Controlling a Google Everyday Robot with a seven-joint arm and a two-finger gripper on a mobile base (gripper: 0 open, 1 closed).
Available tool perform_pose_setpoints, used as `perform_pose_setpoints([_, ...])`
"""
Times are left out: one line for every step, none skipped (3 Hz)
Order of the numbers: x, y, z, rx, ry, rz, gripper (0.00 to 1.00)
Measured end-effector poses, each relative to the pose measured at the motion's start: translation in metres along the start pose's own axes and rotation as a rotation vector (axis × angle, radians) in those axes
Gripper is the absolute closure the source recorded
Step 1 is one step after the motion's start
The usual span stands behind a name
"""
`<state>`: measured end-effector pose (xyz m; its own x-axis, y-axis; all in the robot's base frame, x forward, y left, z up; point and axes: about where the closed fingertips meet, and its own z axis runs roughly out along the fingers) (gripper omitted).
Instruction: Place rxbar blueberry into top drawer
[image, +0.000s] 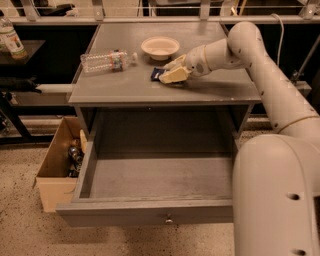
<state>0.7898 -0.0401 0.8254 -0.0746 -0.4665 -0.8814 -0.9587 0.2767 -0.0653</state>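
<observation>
Nearest, at the right, the robot's pale body (275, 200) fills the corner and is cut off by the lower and right edges; it hides the right end of the top drawer (150, 212); the drawer stands pulled fully out, grey, with a small round knob (169, 218) at the middle of its front; its floor is bare as far as can be seen, the rear part lying in shadow under the table; to the left, just beside the drawer's side wall, a tan cardboard box (52, 192) sits on the speckled floor; dark objects lie inside it, too dim to identify; above, the grey table (125, 87) carries all further items; the arm (270, 85) reaches from the right across the top, and the gripper (165, 72) lies low over the table's centre, at the rxbar blueberry (156, 73); the bar lies flat on the table top, not in the drawer, only its dark blue left end showing, the rest covered by the gripper; the pincer is closed, pinching the bar; left of it, well apart, a clear plastic bottle (106, 60) lies on its side; behind the gripper, a shallow pale bowl (160, 47) stands upright; farthest left, on a dark shelf, a second bottle (11, 37) is partly cut off by the frame.
</observation>
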Motion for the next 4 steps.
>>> perform_pose_setpoints([-0.047,0.035,-0.038,0.011,-0.042,-0.101,1.00])
perform_pose_setpoints([-0.098,0.096,-0.064,-0.016,-0.089,-0.158,1.00])
perform_pose_setpoints([-0.096,0.119,-0.053,-0.058,-0.074,-0.155,1.00])
perform_pose_setpoints([-0.096,0.119,-0.053,-0.058,-0.074,-0.155,1.00])
